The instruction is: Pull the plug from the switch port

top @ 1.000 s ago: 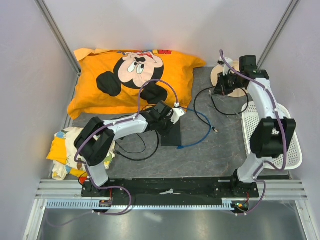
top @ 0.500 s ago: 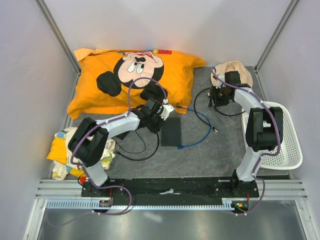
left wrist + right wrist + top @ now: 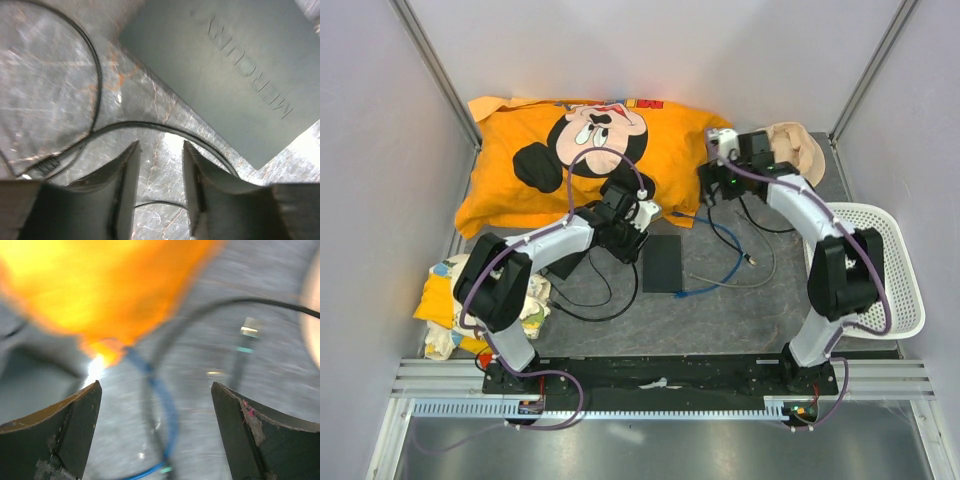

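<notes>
Top view: switch [image 3: 662, 263] flat on counter [image 3: 760, 300], about midway between far and near edges. Blue cable [image 3: 725, 262] looped to its right. Left fingers [image 3: 642, 216] just left of switch, near its far-left corner, beside orange pillow [image 3: 520, 160]. Right fingers [image 3: 710, 182] nearer far edge, at pillow's right corner, well apart from switch.

Left wrist: left fingers [image 3: 125, 185] slightly apart, gripping nothing. Black cable [image 3: 150, 123] curving past tips. Switch [image 3: 225, 75] upper right.

Right wrist: blurred. Right fingers [image 3: 75, 430] spread wide, empty, over blue cable [image 3: 160, 405]. Pillow [image 3: 100, 290] upper left.

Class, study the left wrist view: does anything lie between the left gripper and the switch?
Yes: a thin black cable curves across just beyond the open left gripper, before the switch. Nothing else visible intervenes.
</notes>
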Controlling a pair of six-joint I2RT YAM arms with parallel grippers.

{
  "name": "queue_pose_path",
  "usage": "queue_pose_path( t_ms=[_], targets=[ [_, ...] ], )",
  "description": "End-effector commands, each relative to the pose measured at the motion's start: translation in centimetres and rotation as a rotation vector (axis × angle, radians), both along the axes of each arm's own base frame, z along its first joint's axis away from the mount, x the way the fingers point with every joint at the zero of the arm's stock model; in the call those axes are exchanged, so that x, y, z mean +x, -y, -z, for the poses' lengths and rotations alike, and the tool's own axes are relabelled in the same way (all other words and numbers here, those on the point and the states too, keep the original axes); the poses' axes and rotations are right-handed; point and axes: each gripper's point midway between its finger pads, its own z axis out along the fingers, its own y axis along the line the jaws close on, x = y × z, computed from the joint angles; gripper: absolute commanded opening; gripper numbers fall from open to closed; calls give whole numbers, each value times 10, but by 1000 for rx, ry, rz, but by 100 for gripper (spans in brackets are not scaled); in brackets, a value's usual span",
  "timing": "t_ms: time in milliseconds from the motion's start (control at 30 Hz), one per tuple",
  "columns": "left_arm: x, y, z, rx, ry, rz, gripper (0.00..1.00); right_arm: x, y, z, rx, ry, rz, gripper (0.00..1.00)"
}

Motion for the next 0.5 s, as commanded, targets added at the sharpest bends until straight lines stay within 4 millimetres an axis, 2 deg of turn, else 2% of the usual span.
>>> queue_pose_path(
  t_ms=[0, 33, 67, 100, 133, 167, 200, 233, 267, 333, 367, 467],
  targets=[
    [26, 14, -66, -77, 138, 11, 58, -22, -51, -62, -23, 190, -80, 98],
    [31, 13, -74, -78, 164, 9, 98, -17, -46, -72, -31, 216, -10, 98],
    [39, 12, -94, -86, 216, 15, 99, -15, -50, -84, -8, 230, 45, 98],
    [43, 12, -106, -97, 237, 18, 99, -13, -49, -91, -2, 244, 84, 98],
    [51, 7, -118, -108, 257, 7, 99, -8, -42, -104, -29, 286, 141, 98],
    [58, 7, -142, -132, 293, 2, 99, -8, -39, -109, -38, 302, 161, 98],
    [60, 8, -156, -165, 305, 6, 99, -8, -36, -113, -44, 316, 175, 98],
    [69, 2, -173, -197, 329, -17, 99, -9, -32, -118, -48, 332, 191, 98],
    [74, 2, -207, -258, 381, -32, 99, -11, -30, -119, -52, 333, 197, 98],
    [81, 1, -245, -333, 441, -31, 99, -16, -27, -120, -61, 328, 196, 98],
    [82, -1, -277, -368, 511, -34, 99, -17, -26, -121, -66, 327, 193, 98],
    [87, -3, -330, -427, 668, -44, 99, -21, -26, -121, -62, 316, 195, 98]
  ],
)
